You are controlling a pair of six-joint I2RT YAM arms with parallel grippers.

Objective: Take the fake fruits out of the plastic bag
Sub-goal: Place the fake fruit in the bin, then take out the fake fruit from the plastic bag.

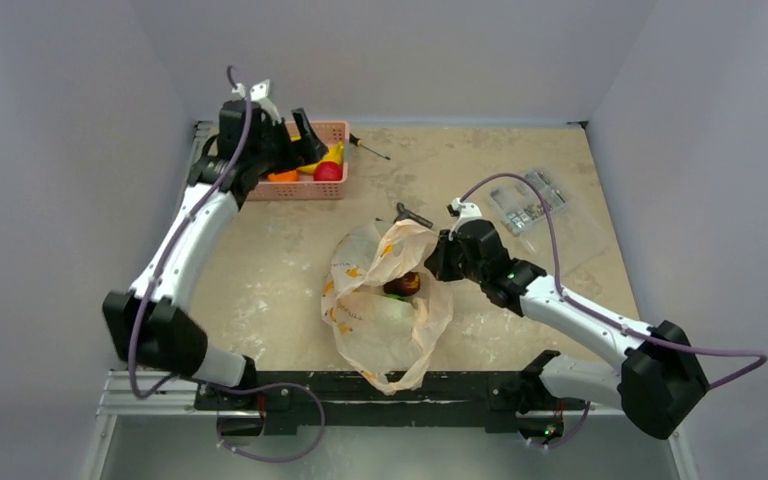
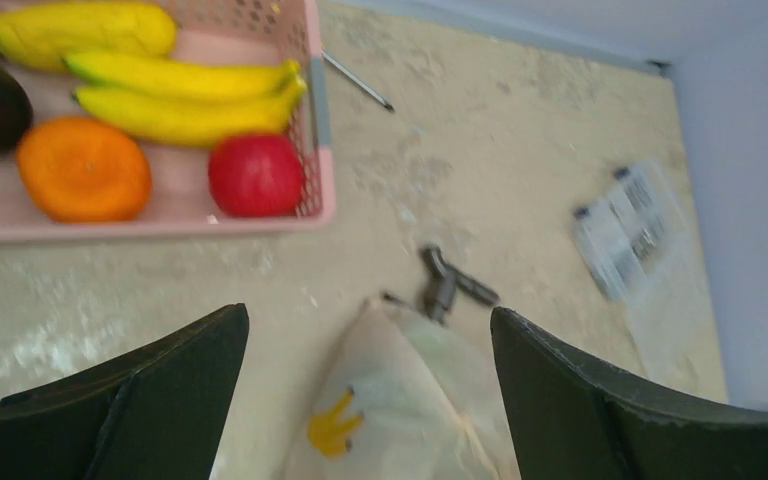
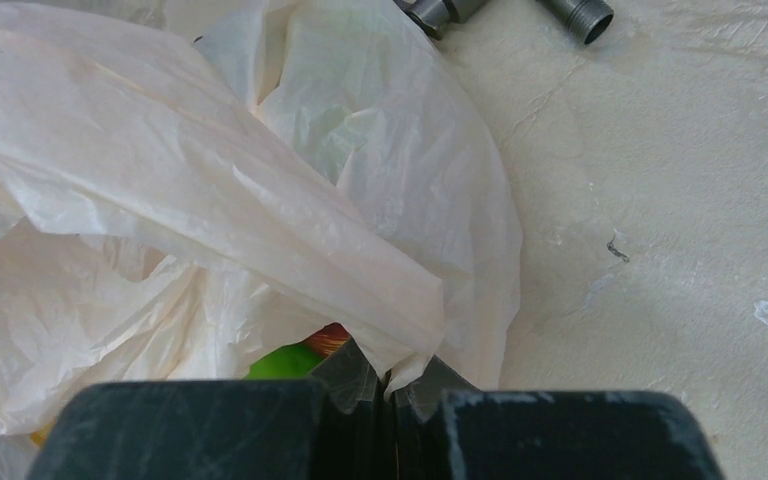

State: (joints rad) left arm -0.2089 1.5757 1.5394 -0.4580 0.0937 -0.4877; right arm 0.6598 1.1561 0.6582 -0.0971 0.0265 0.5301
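A: Basket: banana bunch, orange, apple. Bag, middle of table: maroon fruit and green ball inside.

B: Left tool: spread, empty, above the basket. Right tool: pinching the bag's film. Risk: thin film slips or tears, and the mouth collapses over both fruits.
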